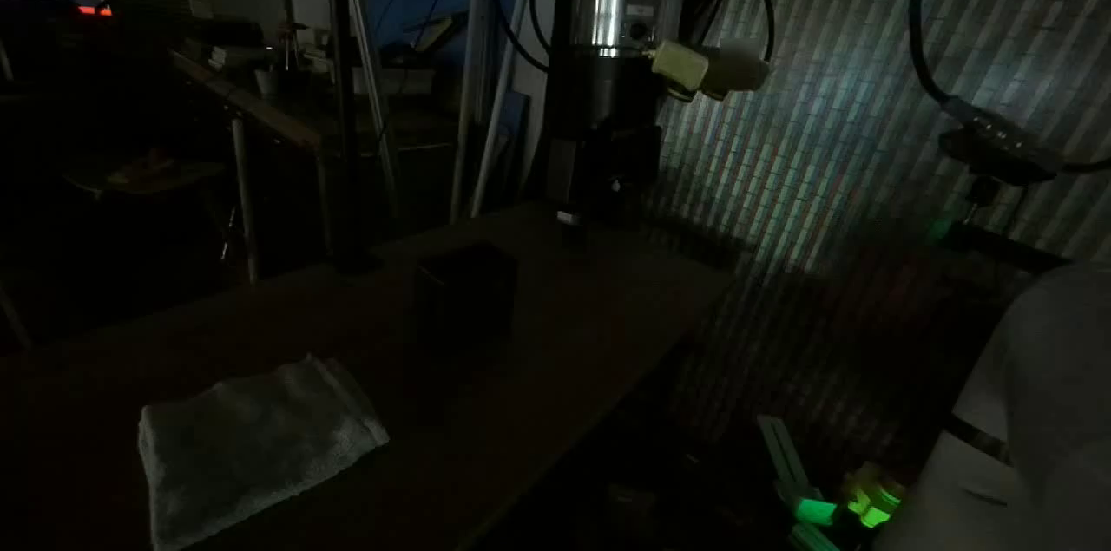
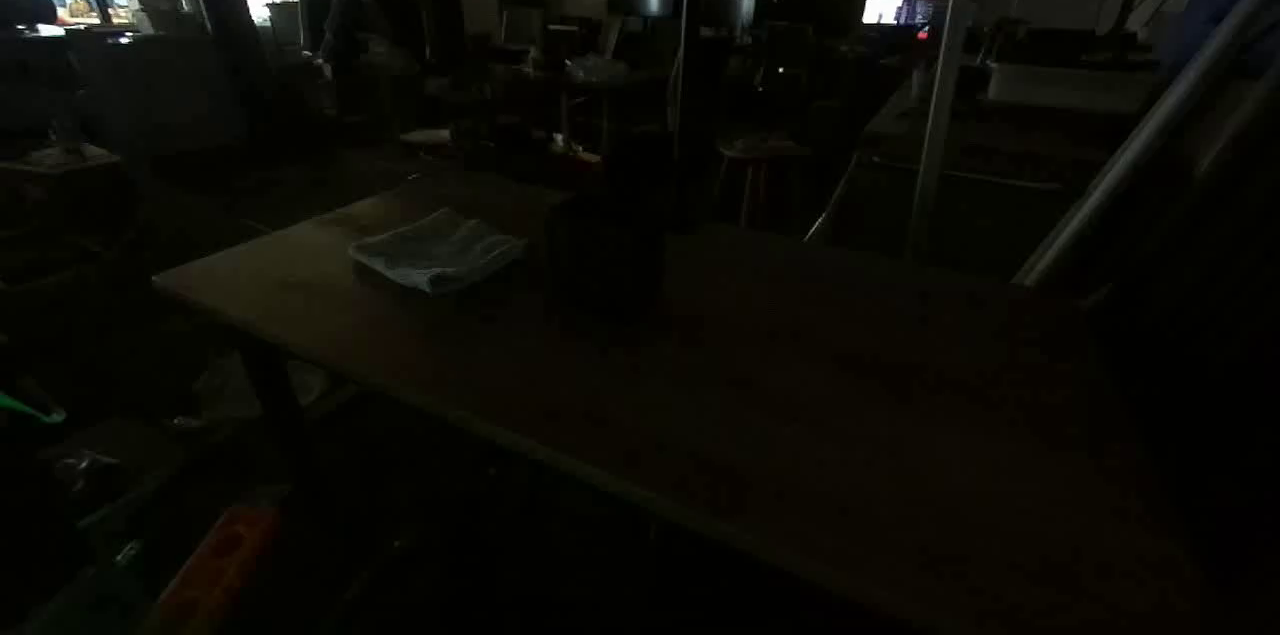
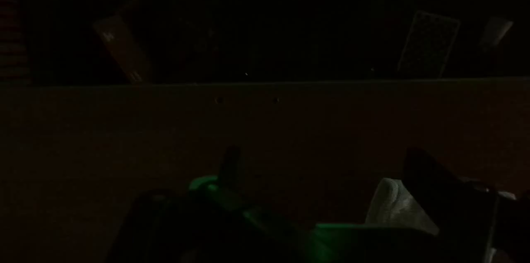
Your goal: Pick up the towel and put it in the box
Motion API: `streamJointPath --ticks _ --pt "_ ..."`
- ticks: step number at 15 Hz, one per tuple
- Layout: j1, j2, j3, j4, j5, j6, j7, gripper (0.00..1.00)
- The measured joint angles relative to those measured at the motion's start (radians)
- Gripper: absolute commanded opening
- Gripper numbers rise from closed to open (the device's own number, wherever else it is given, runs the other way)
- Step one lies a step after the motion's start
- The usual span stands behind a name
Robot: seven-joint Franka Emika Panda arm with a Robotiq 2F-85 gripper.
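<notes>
A pale folded towel [image 1: 260,447] lies flat on the table, and it also shows in an exterior view [image 2: 440,250]. In the wrist view the towel [image 3: 393,209] shows at the lower right, partly hidden behind the right finger and the palm. A dark box [image 1: 464,295] stands on the table beside the towel; the box [image 2: 605,255] is hard to make out, and its inside is too dark to see. My gripper [image 1: 599,186] hangs above the table, near the towel. In the wrist view the gripper [image 3: 323,153] has its fingers wide apart with nothing between the tips.
The wooden table [image 1: 590,343] has a long edge that crosses the wrist view, with objects on the floor beyond. A dark pole [image 1: 343,100] stands at the table's side. A mounted camera [image 1: 998,143] and a large pale object [image 1: 1033,377] are beside the table. Lighting is very dim.
</notes>
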Motion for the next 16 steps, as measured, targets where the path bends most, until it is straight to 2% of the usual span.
streamJointPath --ticks 16 --pt "0.006 0.011 0.011 0.000 0.000 0.003 0.001 1.00"
